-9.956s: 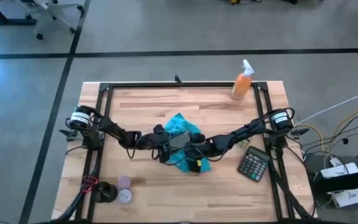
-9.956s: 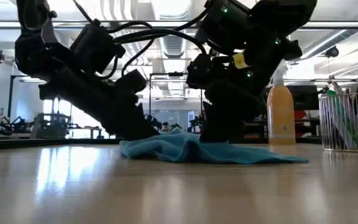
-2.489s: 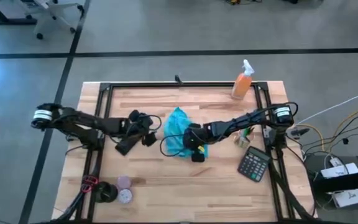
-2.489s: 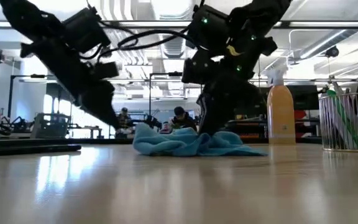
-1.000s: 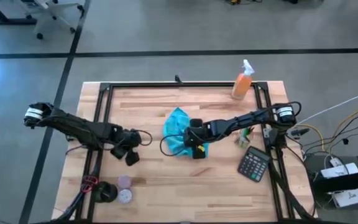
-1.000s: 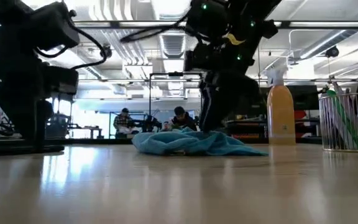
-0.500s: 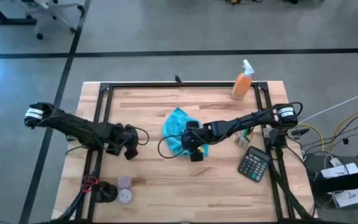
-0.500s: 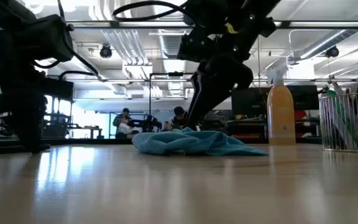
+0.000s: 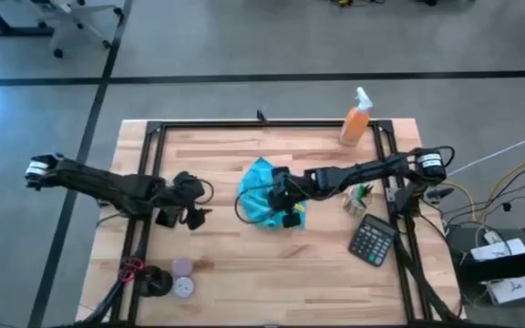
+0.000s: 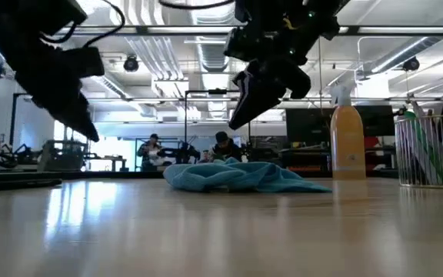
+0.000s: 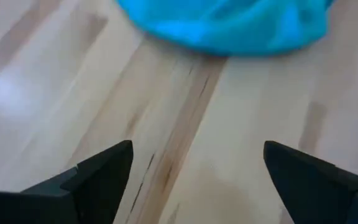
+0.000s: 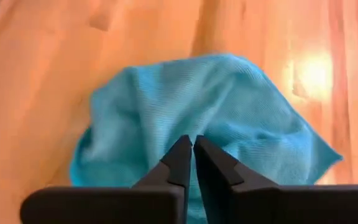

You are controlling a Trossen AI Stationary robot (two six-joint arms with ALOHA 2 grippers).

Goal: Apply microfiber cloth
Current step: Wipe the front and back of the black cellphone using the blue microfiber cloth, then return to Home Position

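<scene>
The turquoise microfiber cloth [image 9: 261, 175] lies crumpled in a heap at the middle of the wooden table [image 9: 217, 251]. It rests on the tabletop in the low view [image 10: 241, 176]. My right gripper [image 10: 234, 121] hangs shut above the cloth, slanting down toward it and clear of it. In its own wrist view the shut fingertips [image 12: 193, 142] point at the cloth [image 12: 241, 106]. My left gripper [image 9: 192, 202] is open, raised off the table to the cloth's left. The cloth's edge [image 11: 229, 28] shows ahead of it.
An orange spray bottle [image 9: 356, 118] stands at the far right. A calculator [image 9: 373, 240] lies at the near right, next to a mesh cup of pens [image 10: 429, 150]. Small round objects [image 9: 182, 276] sit at the near left. Black frame rails [image 9: 139, 237] border the table.
My right gripper has shut and risen off the cloth, and now slants down over it. My left gripper has lifted up from the table at the left. The cloth has stayed where it was.
</scene>
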